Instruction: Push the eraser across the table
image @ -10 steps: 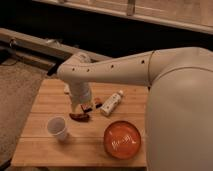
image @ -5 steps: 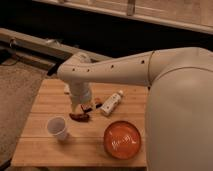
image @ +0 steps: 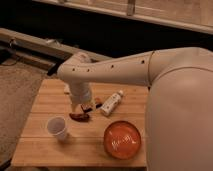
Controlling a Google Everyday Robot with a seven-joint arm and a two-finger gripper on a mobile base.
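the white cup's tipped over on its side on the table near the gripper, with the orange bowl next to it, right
Not quite. The camera view shows the white cup standing upright, mouth up, not tipped over. The rest holds: it is on the table near the gripper, which is well above the tabletop, with the orange bowl next to it.

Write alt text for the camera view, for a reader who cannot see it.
A white robot arm reaches over a wooden table, its tool well above it near the middle, over the eraser. A dark reddish lump lies just in front of the tool, with a white bottle, white cup and orange bowl nearby.
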